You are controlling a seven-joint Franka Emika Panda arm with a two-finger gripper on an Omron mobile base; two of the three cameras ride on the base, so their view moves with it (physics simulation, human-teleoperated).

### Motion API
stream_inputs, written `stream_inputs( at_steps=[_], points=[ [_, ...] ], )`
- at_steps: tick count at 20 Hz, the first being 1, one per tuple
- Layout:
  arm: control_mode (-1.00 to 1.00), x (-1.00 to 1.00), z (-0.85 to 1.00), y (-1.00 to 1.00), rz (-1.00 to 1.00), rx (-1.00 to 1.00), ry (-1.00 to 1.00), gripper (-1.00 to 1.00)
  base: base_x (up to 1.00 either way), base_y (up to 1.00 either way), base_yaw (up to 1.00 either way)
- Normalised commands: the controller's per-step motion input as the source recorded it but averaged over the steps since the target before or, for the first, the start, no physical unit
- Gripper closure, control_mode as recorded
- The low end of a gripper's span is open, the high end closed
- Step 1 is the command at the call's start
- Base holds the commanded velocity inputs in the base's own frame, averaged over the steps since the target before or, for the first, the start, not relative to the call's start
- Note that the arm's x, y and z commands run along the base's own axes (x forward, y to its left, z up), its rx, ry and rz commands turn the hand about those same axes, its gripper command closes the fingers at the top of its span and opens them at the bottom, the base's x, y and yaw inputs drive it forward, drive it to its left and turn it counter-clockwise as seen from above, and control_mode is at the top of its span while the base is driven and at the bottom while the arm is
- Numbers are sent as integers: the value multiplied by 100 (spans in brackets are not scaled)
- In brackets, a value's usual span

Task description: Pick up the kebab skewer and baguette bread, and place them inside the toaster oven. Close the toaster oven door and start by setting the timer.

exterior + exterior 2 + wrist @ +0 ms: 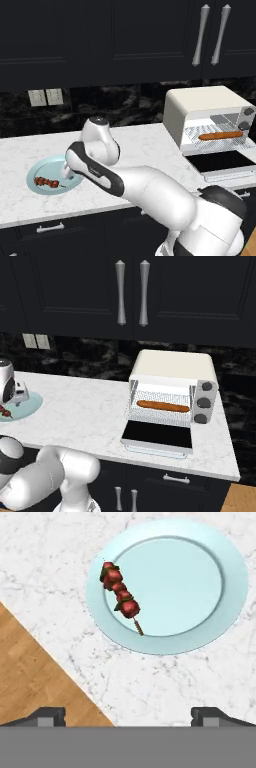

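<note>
The white marbled desk point(90, 411) carries the rounded cream oven point(172, 391), its glass door point(159, 435) folded flat toward the desk edge. The long baguette point(163, 405) lies on the wire rack. The round pale-blue plate point(200, 624) holds the skewer point(120, 596) near its rim. The end effector point(128, 714) hangs above, jaws wide, empty.

Two base views and one hand view
Base cameras look down across the counter point(150, 145) from either side, sharing the plate point(45, 167); the hand camera looks down on it closely.
</note>
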Motion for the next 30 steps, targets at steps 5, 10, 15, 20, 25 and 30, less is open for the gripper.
stream_inputs(
  at_steps=[5, 10, 15, 20, 25, 30],
  points=[
    [-100, 44, -73, 60, 14, -17, 5, -100, 0, 0, 0],
    [-100, 31, -64, 61, 11, -13, -1, -100, 0, 0, 0],
    [-100, 36, -44, 21, 5, -10, 0, -100, 0, 0, 0],
    [-100, 48, -12, 15, 5, -9, 0, -100, 0, 0, 0],
    [-100, 30, -5, 42, 6, -8, 0, -100, 0, 0, 0],
    [-100, 3, -13, 45, 6, -6, 0, -100, 0, 0, 0]
  ],
)
